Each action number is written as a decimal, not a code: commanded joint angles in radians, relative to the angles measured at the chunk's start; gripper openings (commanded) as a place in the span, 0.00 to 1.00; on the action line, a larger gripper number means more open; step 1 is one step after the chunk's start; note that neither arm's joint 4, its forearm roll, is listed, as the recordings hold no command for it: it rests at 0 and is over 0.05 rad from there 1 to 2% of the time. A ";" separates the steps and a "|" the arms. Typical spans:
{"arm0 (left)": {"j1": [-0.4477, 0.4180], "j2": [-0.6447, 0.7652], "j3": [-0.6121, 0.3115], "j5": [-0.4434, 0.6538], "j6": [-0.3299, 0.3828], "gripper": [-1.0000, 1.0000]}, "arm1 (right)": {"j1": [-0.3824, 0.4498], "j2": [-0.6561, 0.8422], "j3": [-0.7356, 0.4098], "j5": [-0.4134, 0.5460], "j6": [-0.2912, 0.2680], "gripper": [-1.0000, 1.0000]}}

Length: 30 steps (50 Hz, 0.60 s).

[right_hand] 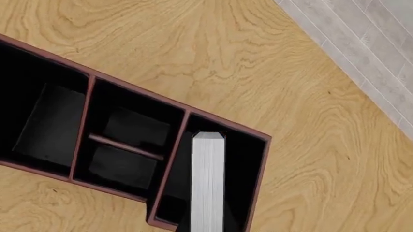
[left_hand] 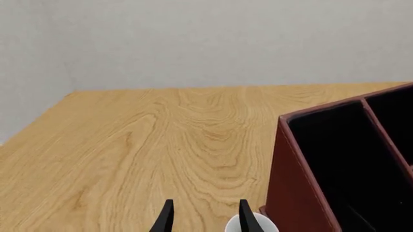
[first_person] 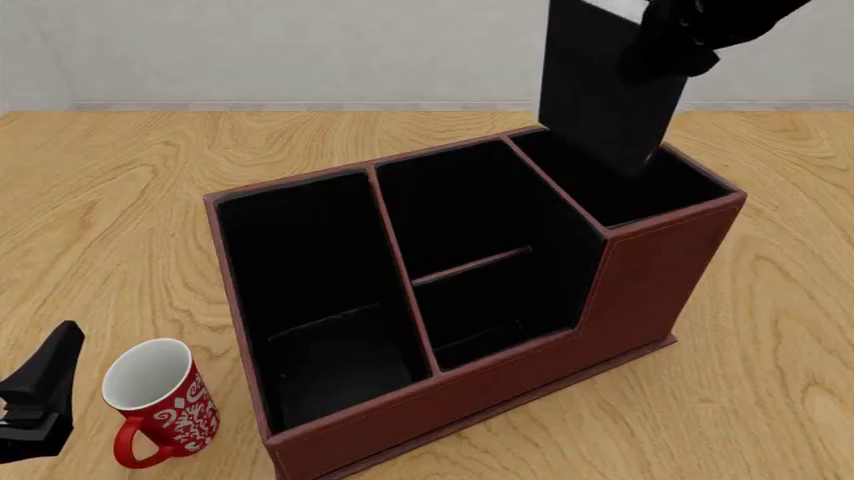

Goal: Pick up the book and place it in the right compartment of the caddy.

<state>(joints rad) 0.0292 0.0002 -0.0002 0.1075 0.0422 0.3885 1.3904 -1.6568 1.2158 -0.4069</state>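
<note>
The black book (first_person: 603,95) hangs upright in my right gripper (first_person: 671,48), which is shut on its upper part. Its lower end is at the mouth of the right compartment (first_person: 638,190), the tall-walled end section of the red-brown caddy (first_person: 650,285). In the right wrist view the white page block (right_hand: 208,186) points down into that compartment (right_hand: 244,159). My left gripper (first_person: 40,398) is open and empty, low at the table's near left, beside the caddy's long end; its fingers (left_hand: 166,218) show in the left wrist view.
A red mug (first_person: 160,402) with a white inside stands next to my left gripper, by the caddy's near left corner; its rim (left_hand: 253,226) shows in the left wrist view. The caddy's middle section has a crossbar (first_person: 470,265). The wide section (first_person: 314,300) holds nothing.
</note>
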 commanded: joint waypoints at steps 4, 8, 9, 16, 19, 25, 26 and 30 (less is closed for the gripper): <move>0.002 0.000 0.000 0.004 0.004 1.00 | -0.012 -0.001 0.046 -0.034 0.028 0.00; 0.005 0.000 0.000 0.007 0.008 1.00 | -0.006 -0.006 0.073 -0.057 0.040 0.00; 0.005 0.000 0.000 0.007 0.008 1.00 | -0.006 -0.007 0.080 -0.063 0.039 0.00; 0.005 0.000 0.000 0.007 0.010 1.00 | -0.005 -0.009 0.111 -0.087 0.048 0.00; 0.007 0.000 0.000 0.006 0.011 1.00 | -0.010 -0.010 0.135 -0.096 0.046 0.00; 0.004 0.000 0.000 0.009 0.010 1.00 | -0.012 -0.010 0.163 -0.117 0.048 0.00; 0.004 0.000 0.000 0.009 0.008 1.00 | -0.014 -0.010 0.164 -0.119 0.046 0.00; 0.005 0.000 0.000 0.008 0.009 1.00 | -0.041 -0.003 0.176 -0.130 0.023 0.00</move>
<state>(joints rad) 0.0337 0.0002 -0.0001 0.1151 0.0506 0.3720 1.3887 -1.5140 1.1188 -0.3875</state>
